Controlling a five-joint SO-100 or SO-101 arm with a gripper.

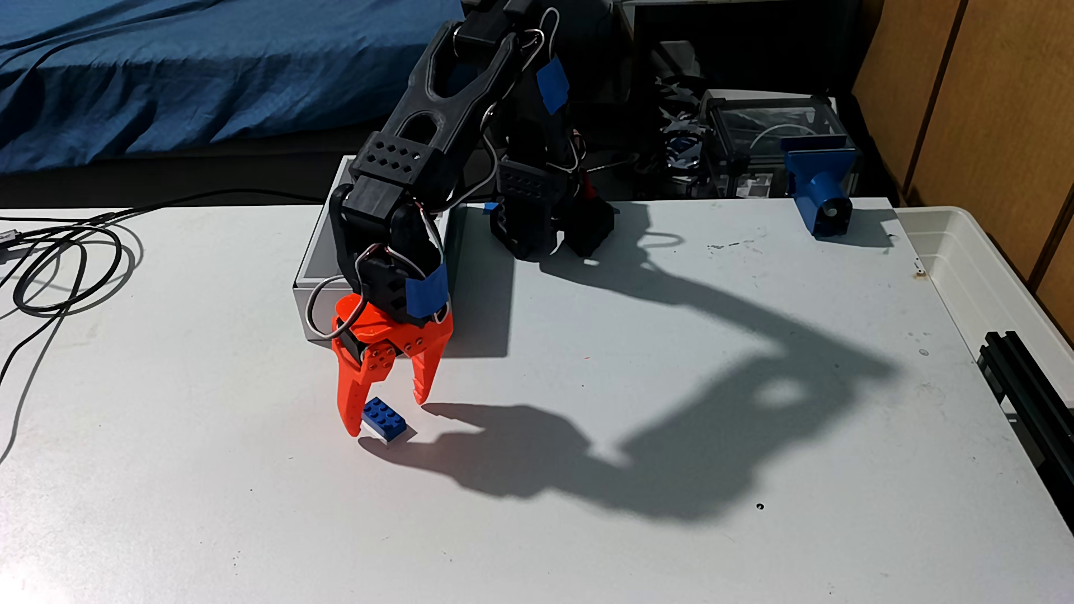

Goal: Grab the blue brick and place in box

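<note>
A white table (639, 493) was seen from the fixed view, lit hard so that a long dark shadow (668, 406) of the arm was thrown toward four o'clock. The black arm (441, 104), wrapped with blue tape strips, was reached down from twelve o'clock to the table's middle left. Behind it, at about eleven o'clock from the gripper, the box (308, 290) was set, white and tall-walled, largely hidden by the arm; nothing could be made out inside it. A coiled black cable (70, 267) was laid at nine o'clock, a blue mount (819, 186) at two o'clock, and a shallow white bin (988, 255) at three o'clock.

The orange gripper (386, 418) was pointed downward with its jaws partly open and nothing gripped. The brick (388, 421) was placed between the fingertips, just beside the left finger, possibly touching it, and apart from the right one.

The task was judged to be at its early stage: the gripper had been positioned around the brick, but closing, lifting, carrying to the box and release were all left.

The brick was seen as small, dark blue, rectangular, studded in two rows on top, lying flat and angled toward four o'clock, with a pale sunlit side.
</note>
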